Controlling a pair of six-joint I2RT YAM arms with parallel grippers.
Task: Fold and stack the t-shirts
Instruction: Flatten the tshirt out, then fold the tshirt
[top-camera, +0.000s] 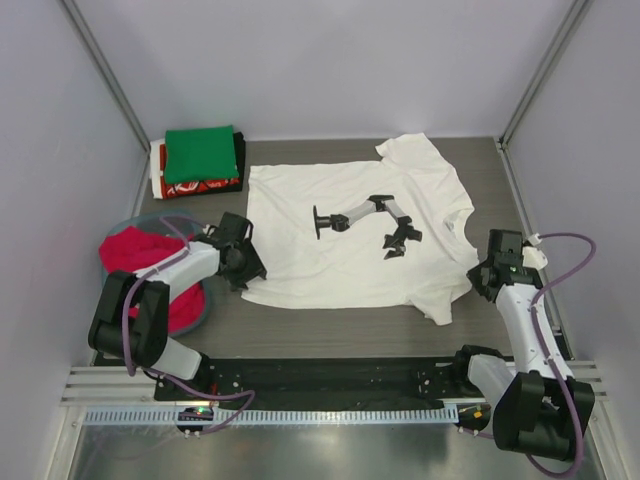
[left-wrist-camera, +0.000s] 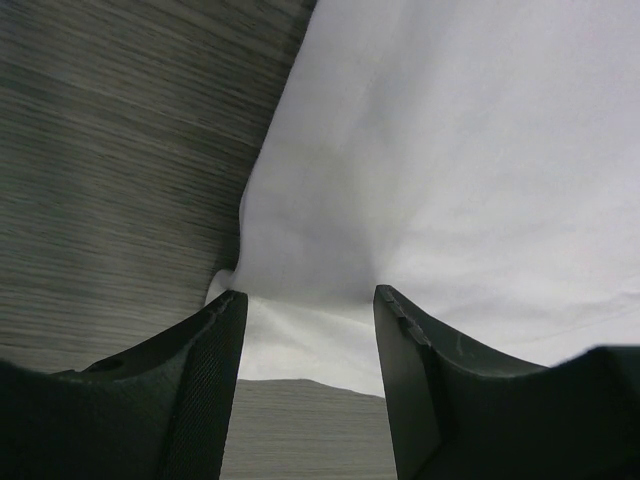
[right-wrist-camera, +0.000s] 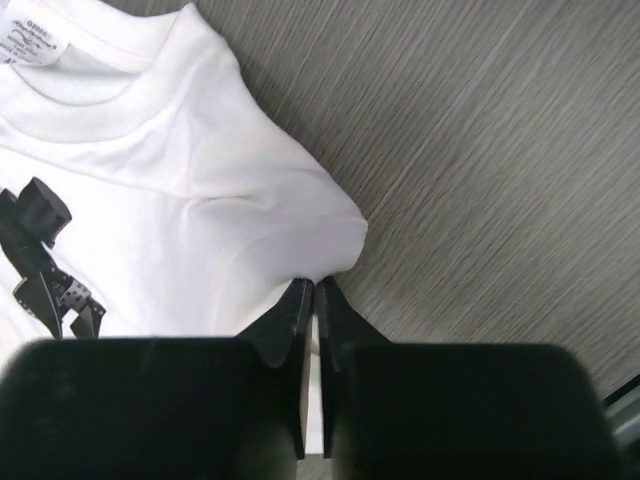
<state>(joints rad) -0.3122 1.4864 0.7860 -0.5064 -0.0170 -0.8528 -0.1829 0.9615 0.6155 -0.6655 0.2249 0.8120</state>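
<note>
The white t-shirt (top-camera: 300, 230) lies spread flat on the table (top-camera: 330, 325). The right gripper (right-wrist-camera: 315, 292) is clamped tight on a fold of it near the shoulder. The left gripper (left-wrist-camera: 310, 305) straddles the opposite hem corner, its jaws apart with bunched cloth between them.

The white t-shirt (top-camera: 350, 250) is soft matt cloth, faintly creased, with a flat black print (top-camera: 365, 222). My table (top-camera: 330, 325) under it looks like grey wood-grain laminate, dull and finely streaked. The fingers (left-wrist-camera: 200, 390) of my left gripper (left-wrist-camera: 310, 293) are matt black plastic, one pad finely grained. Far left, the green tee (top-camera: 200, 152) is matt cloth too. The sheet (top-camera: 300, 455) at the near edge is brushed metal.
</note>
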